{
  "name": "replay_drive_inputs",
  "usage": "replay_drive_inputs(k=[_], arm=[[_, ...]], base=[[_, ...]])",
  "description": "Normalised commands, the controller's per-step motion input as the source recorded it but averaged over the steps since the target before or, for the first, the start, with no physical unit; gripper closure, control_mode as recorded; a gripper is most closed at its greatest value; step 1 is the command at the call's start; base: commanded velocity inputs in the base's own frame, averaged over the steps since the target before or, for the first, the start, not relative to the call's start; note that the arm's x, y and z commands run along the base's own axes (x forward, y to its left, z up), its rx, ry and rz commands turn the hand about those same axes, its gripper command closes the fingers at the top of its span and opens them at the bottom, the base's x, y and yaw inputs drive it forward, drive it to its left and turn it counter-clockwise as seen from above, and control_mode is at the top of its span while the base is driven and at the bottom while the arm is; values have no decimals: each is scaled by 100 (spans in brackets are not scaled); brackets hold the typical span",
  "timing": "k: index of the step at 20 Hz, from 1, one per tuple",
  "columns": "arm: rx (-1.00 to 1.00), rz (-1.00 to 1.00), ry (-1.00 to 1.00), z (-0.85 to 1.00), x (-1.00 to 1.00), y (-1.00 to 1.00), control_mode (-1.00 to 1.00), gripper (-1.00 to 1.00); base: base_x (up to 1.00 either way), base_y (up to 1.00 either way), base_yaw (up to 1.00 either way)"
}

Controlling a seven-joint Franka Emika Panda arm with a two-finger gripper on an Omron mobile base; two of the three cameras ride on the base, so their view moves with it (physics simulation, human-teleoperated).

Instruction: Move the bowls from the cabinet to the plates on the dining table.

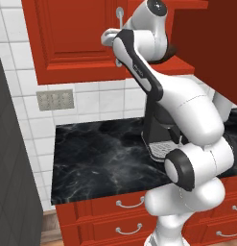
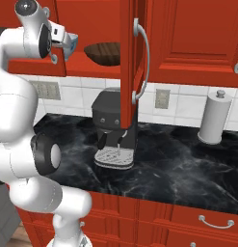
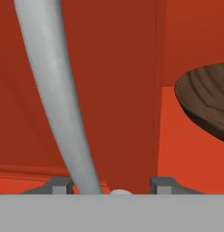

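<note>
The red cabinet's left door is closed and its right door stands swung open. A dark brown wooden bowl sits on the red shelf inside, and it also appears at the right of the hand view. My gripper is raised to the closed left door, at its long silver handle. The handle runs down between the fingertips, close to one and apart from the other. The jaws are still apart. The plates and the dining table are out of view.
Under the cabinet a black coffee machine stands on a black marble counter. A paper towel roll stands at the right. The open door's handle juts out at hand height. Red drawers line the counter front.
</note>
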Motion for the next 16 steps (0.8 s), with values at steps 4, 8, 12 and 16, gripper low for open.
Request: replay_drive_inputs(k=[4,8,12,16], arm=[[0,0,2,0,0,1,-100,100],[0,0,4,0,0,6,-100,100],[0,0,1,0,0,15,-100,100],[0,3,0,0,-18,35,-100,100]], base=[[0,0,0],[0,0,0],[0,0,0],[0,0,0]])
